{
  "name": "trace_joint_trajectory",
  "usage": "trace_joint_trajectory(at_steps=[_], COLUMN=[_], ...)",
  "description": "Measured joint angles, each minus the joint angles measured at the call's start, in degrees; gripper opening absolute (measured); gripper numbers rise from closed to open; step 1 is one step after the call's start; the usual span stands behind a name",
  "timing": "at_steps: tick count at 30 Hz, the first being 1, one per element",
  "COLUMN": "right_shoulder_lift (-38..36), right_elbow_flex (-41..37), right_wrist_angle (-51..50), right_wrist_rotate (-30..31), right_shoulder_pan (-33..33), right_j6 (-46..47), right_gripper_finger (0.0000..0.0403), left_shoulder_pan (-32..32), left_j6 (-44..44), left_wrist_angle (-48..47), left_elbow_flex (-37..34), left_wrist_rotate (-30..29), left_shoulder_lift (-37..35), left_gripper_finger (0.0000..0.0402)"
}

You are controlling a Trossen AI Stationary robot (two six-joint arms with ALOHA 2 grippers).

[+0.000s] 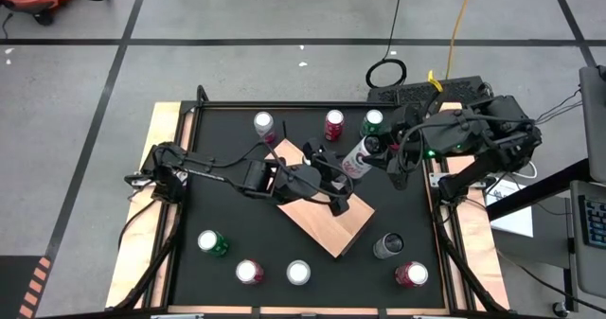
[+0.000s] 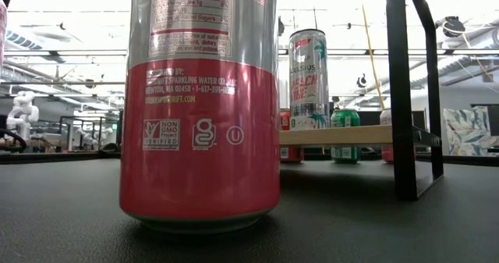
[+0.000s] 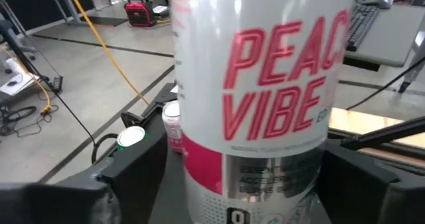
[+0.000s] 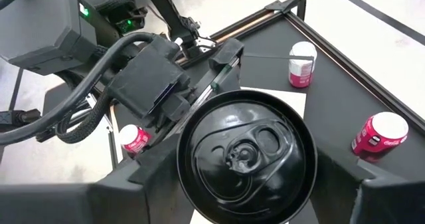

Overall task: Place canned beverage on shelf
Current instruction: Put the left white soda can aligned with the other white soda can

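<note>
Quick count: nine cans visible from above, eight standing on the surface (image 1: 237, 196), one tall white can (image 1: 358, 157) at the fingers, plus one shelf (image 1: 333, 222) and two arms.

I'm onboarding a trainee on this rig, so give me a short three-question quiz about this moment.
1. What words are printed on the white-and-red can between the left gripper and the right gripper?
2. True or false: the shelf lies square with the edges of the table.
3. The right gripper's jaws are: A) empty, B) shut on the white-and-red can, C) shut on a green can.
Key: 1 Peach Vibe; 2 false, it sits diagonally; 3 B.
</note>
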Motion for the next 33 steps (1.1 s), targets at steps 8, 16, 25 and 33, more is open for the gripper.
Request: trace_joint_trajectory(at_steps=[8,16,25,33], right_shoulder_lift=[0.0,0.9,4.8,9.1], right_elbow_flex=[0.0,0.0,0.0,0.0], right_wrist_angle=[-1.3,-1.5,-1.4,-0.6], right_wrist_rotate=[0.0,1.1,1.5,0.7], right_shoulder_pan=[0.0,0.0,0.1,0.2], right_j6=[1.2,0.9,0.8,-0.4], right_gripper_finger=[0.0238,0.0238,0.0238,0.0238], left_shoulder_pan=[-2.4,-5.6,-8.0,-8.5], left_j6=[-7.9,-15.0,-20.0,-21.5], left_wrist_angle=[-3.1,-14.0,-23.7,-29.2], left_elbow_flex=[0.0,0.0,0.0,0.0], left_wrist_rotate=[0.5,-2.2,-8.1,-8.4], left_shoulder_lift=[-2.4,-8.0,-13.7,-15.2], left_gripper_finger=[0.0387,0.0388,0.0388,0.0388])
